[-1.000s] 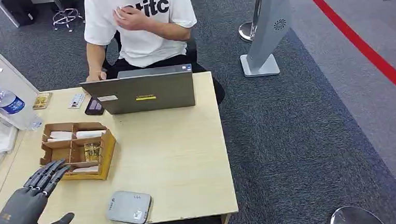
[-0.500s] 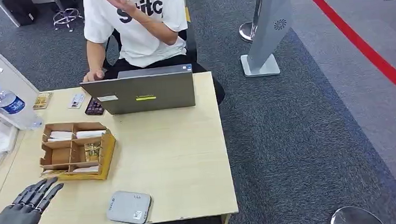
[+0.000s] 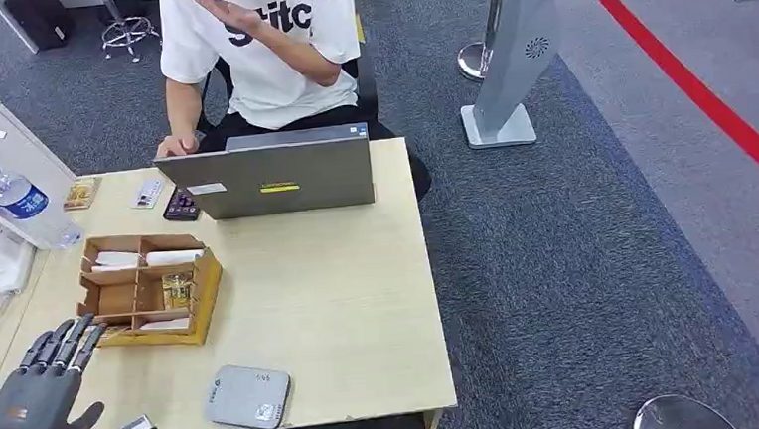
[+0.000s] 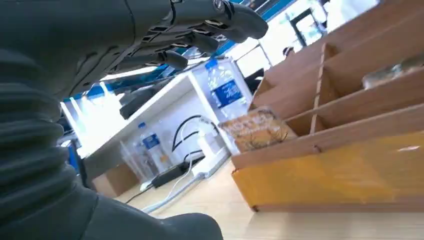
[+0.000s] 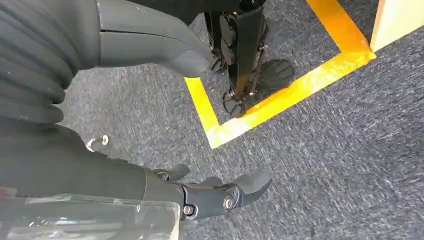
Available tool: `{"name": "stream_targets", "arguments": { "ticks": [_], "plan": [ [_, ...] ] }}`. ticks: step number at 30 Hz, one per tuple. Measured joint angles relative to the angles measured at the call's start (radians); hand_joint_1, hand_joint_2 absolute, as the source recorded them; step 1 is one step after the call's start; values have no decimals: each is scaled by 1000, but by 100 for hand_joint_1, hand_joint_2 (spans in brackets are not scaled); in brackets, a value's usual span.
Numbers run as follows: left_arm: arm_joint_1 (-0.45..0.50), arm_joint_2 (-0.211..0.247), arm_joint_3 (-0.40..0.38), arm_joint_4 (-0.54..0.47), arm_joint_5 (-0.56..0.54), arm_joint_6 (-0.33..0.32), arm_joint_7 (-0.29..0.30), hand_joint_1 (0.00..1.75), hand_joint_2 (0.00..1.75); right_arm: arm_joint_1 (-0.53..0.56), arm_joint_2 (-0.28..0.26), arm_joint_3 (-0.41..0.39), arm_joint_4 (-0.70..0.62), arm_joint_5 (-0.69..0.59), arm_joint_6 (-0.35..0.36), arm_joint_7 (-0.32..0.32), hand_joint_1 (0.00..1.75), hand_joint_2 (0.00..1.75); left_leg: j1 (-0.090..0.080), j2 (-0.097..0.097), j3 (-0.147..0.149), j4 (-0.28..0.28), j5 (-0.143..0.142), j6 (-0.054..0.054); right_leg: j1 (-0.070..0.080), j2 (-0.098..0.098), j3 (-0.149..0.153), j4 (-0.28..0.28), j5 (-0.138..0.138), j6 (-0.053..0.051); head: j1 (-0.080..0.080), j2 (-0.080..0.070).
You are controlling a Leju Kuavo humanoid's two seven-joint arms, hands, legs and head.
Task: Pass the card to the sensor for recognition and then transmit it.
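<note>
A brown cardboard organizer box [image 3: 204, 285] stands at the table's left, with white cards [image 3: 119, 258] in its far compartments and clear-wrapped cards [image 3: 174, 289] in the nearer ones. My left hand [image 3: 38, 395] hovers at the near left corner of the table, fingers stretched toward the box's near corner, thumb apart, holding nothing. In the left wrist view the fingers [image 4: 200, 35] hang above the table close to the box [image 4: 350, 165], where a patterned card [image 4: 255, 130] lies in an end compartment. The grey sensor [image 3: 248, 397] lies by the front edge. My right hand [image 5: 220, 195] hangs over the carpet, empty.
A person sits behind a grey laptop [image 3: 274, 176] at the far edge, one hand on the table. A water bottle [image 3: 16, 202] stands at the far left beside a white box and cables. A phone and small cards lie left of the laptop. Carpet lies to the right.
My left hand drew back from the box's near corner toward the front edge, then came forward again. The person's raised hand moved up.
</note>
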Motion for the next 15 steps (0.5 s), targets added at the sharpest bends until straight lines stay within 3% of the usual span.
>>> {"name": "stream_targets", "arguments": {
  "ticks": [4,15],
  "plan": [
    [-53,-26,2,82,-37,6,10,0,175,-6,-3,-8,10,6,0,-1,0,175,0,0,0,0,0,0,0,0,0,0,0,0,0,0],
    [-95,-62,2,151,-76,27,22,0,175,-10,-12,-15,34,19,-13,0,0,175,0,1,0,0,0,0,0,1,-1,0,0,0,0,0]
  ]
}}
